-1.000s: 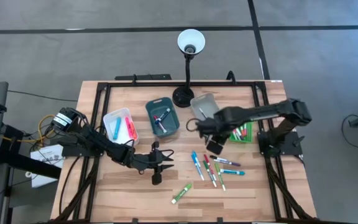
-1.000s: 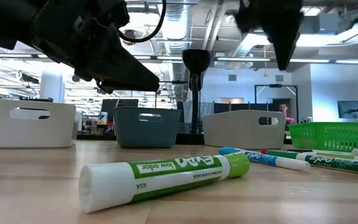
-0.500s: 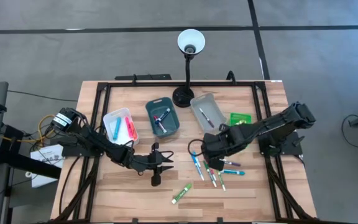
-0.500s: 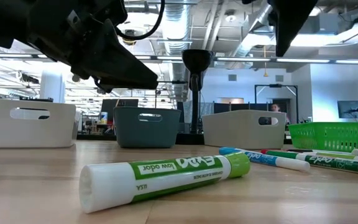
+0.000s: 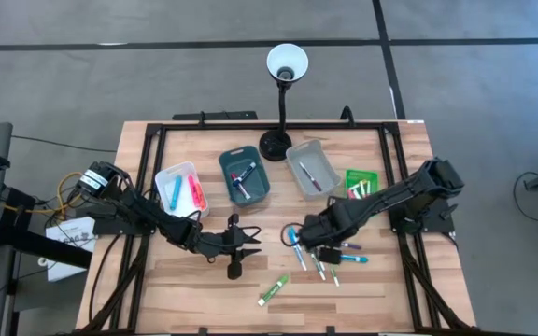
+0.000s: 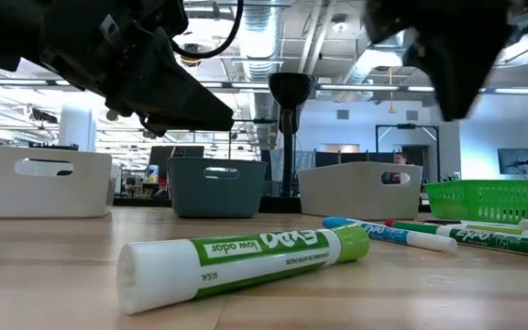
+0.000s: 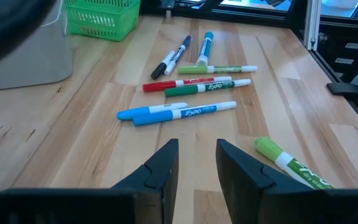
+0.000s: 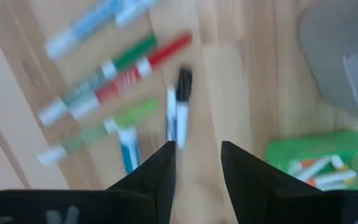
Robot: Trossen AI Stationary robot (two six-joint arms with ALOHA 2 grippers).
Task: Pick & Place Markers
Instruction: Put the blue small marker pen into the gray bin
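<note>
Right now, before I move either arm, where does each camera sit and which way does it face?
High view: overhead, straight down on table; both arms, four bins, lamp.
Low view: table height, level across; light-green marker close, arms overhead.
Left wrist view: past the open left gripper toward the loose markers.
Right wrist view: down past the open right gripper onto the same cluster and green basket.
Shared: both wrist views show the black marker.
</note>
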